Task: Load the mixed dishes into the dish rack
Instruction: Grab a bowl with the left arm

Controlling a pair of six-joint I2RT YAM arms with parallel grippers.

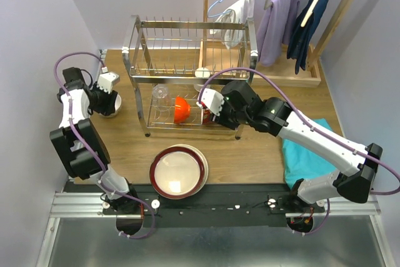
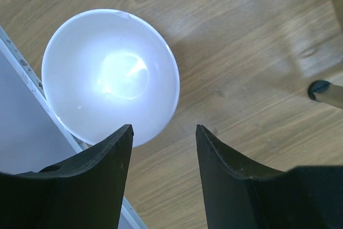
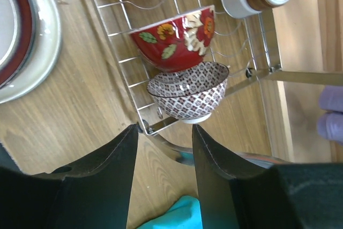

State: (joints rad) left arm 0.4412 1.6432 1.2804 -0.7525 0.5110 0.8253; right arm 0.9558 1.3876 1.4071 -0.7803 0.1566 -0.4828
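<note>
Right gripper (image 3: pixel 164 127) gaped empty at the lower-tier corner of the dish rack (image 1: pixel 134 48), just outside the brown-white patterned bowl (image 3: pixel 187 94) and red-patterned bowl (image 3: pixel 174 38) tipped together inside. Left of the rack, left gripper (image 2: pixel 163 127) hung released above a white bowl (image 2: pixel 110 73); stacked plates (image 1: pixel 178 172) sat before it.

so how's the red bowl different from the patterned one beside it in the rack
The red bowl is red with flowers and leaves; the patterned bowl is white with a small dark repeat. The red bowl lies further into the rack; the patterned bowl sits at its corner. Both lie tipped on their sides, touching.
</note>
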